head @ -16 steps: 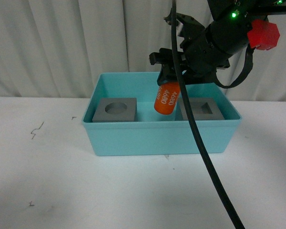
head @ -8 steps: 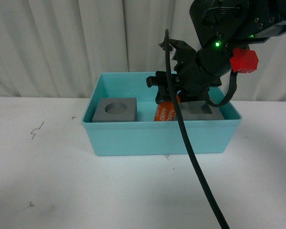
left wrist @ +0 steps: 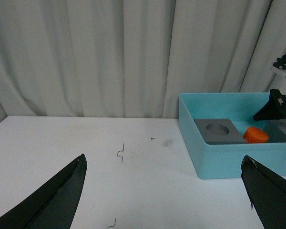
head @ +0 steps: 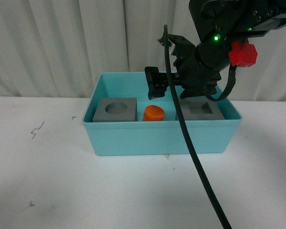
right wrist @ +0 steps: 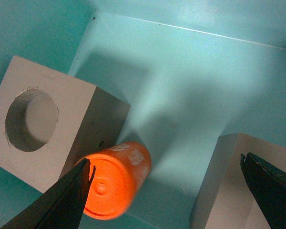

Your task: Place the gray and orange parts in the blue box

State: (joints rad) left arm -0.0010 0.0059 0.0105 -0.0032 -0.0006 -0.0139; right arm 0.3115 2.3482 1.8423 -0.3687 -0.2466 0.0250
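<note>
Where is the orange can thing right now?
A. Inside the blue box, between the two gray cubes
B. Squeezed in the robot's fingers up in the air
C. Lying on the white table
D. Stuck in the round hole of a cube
A: the orange cylinder sits in the blue box between the gray cube with the round recess and the gray cube with the square recess, with the right gripper open above it.

Faint white print on the orange cylinder (right wrist: 115,180) (too blurred) cannot be read.
</note>
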